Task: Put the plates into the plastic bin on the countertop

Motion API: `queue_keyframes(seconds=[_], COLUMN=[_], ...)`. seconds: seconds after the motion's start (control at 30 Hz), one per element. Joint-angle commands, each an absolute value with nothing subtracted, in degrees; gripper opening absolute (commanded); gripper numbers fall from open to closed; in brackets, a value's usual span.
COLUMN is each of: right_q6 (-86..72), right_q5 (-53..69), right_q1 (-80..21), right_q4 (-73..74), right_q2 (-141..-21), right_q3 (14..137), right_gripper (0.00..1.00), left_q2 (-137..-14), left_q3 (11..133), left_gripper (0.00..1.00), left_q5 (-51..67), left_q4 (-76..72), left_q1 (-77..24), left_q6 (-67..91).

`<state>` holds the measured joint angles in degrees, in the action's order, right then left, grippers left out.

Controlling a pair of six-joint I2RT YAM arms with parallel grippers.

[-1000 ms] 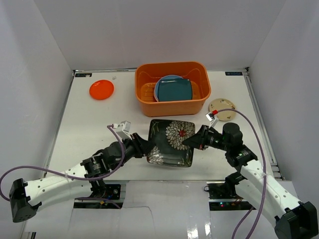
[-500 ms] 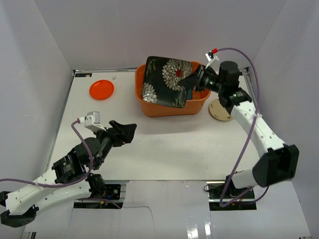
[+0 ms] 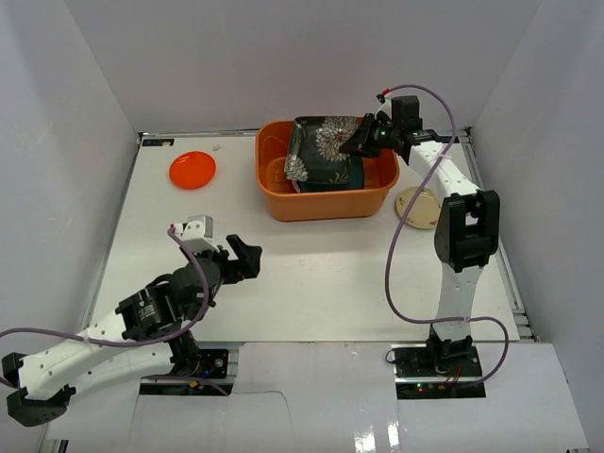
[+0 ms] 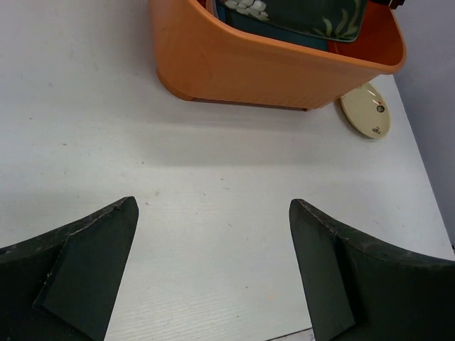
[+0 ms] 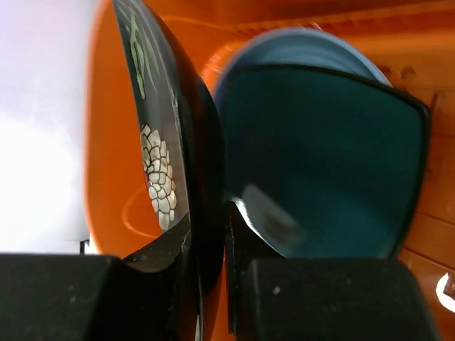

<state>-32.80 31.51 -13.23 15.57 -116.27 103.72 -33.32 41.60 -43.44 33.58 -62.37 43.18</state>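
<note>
Stowing step: the black flowered plate [image 3: 326,149] is over the plastic bin [image 3: 326,205], not yet let go.
On the white countertop [image 3: 311,274], the bin holds a teal plate [image 5: 320,156] atop a light blue plate [image 5: 313,44]. The right gripper [image 3: 356,142], clamped narrowly on the flowered plate's rim, holds it steeply tilted above them. The next move calls for lowering, flattening and releasing. The left gripper [image 4: 212,207] hangs wide open and empty. The orange-red plate [image 3: 192,170] and beige plate [image 3: 420,208] lie outside the bin.

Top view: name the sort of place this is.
Probably a robot test cell: plain white walls box in a white metal-railed table, with a left arm and right arm mounted at its near edge.
</note>
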Motion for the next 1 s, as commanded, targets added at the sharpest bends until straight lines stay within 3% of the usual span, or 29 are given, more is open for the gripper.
queue_keyframes(seconds=[0.0, 0.1, 0.3, 0.33, 0.43, 0.53, 0.63, 0.87, 0.97], right_q6=[-31.8, -31.4, -29.7, -29.4, -28.5, -27.6, -26.1, -21.1, -19.4], right_q5=[34.7, 35.7, 33.1, 32.4, 30.8, 28.8, 25.0, 11.5, 1.9], right_q1=[-13.2, -13.1, -13.2, -13.2, -13.2, -13.2, -13.2, -13.2, -12.9], right_q4=[14.1, 14.0, 14.9, 15.5, 15.7, 16.5, 17.4, 16.9, 15.6], right_q2=[-115.2, -117.2, -119.5, -119.4, -118.0, -116.9, -114.1, -104.7, -98.9], right_q3=[109.5, 107.8, 105.8, 105.8, 105.7, 105.9, 105.7, 102.0, 97.0], right_gripper=[0.08, 0.09, 0.24, 0.38, 0.67, 0.85, 0.94, 0.98, 0.89], left_q2=[-35.2, -37.7, -40.3, -41.1, -44.0, -46.4, -49.6, -51.2, -50.7], left_q3=[41.2, 41.3, 42.7, 42.9, 43.8, 44.6, 45.3, 46.5, 46.2], left_gripper=[0.98, 0.98, 0.98, 0.98, 0.98, 0.98, 0.98, 0.98, 0.98], left_q5=[-44.4, -44.3, -42.5, -43.0, -42.9, -40.3, -39.2, -38.8, -39.3], left_q4=[30.9, 28.2, 22.5, 21.7, 19.2, 15.8, 14.2, 12.9, 13.1], left_q1=[-62.4, -62.5, -62.4, -62.4, -62.3, -62.3, -62.2, -61.1, -60.6], left_q6=[40.9, 39.9, 39.3, 39.1, 38.8, 38.0, 38.1, 36.3, 35.6])
